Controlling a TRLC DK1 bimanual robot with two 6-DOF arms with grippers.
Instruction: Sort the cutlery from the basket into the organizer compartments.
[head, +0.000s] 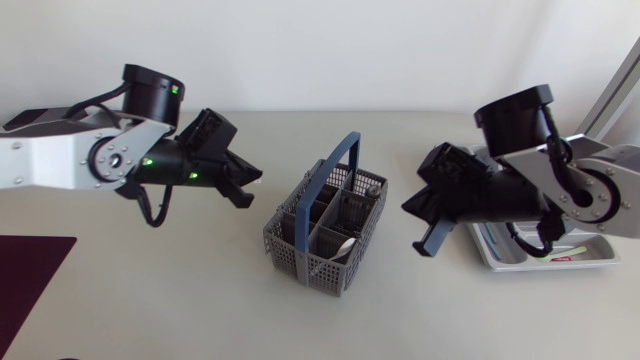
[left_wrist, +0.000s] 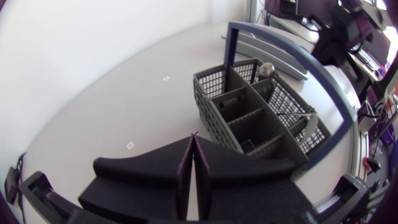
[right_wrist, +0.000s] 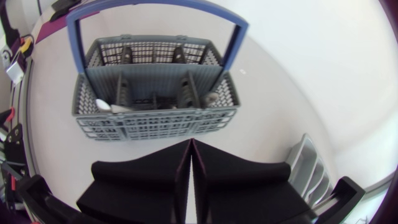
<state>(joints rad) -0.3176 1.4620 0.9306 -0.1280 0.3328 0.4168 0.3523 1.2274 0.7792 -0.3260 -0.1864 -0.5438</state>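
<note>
Cutlery (right_wrist: 102, 106) is sitting in the grey mesh basket (head: 300, 255), which is standing near the middle of the table (head: 200, 300) with its blue handle (head: 322, 178) arching upright over it. In the right wrist view one pale spoon bowl is poking up at one end of the basket's nearest row of compartments. A second rounded piece (right_wrist: 211, 98) is showing towards the other end of that row. What else is lying deeper in the basket is too hidden by the dividers to tell.

The left hand (left_wrist: 193, 138) is hanging over the table just to the left of the basket, pointing at it but apart from it. Its two broad fingers are pressing flat against each other and gripping nothing.

The right hand (right_wrist: 189, 142) is hanging on the other side of the basket, also aiming at it and not touching it. Its fingers are likewise closed tight together with nothing between them.

The organizer (head: 500, 262), a pale grey tray with ribbed compartments, is lying at the right side of the table, partly under the right arm and just beside that hand. Something pale with a touch of red is lying in it, too small to identify.

A dark maroon mat (head: 30, 280) is lying at the table's near left corner, well apart from the basket.
</note>
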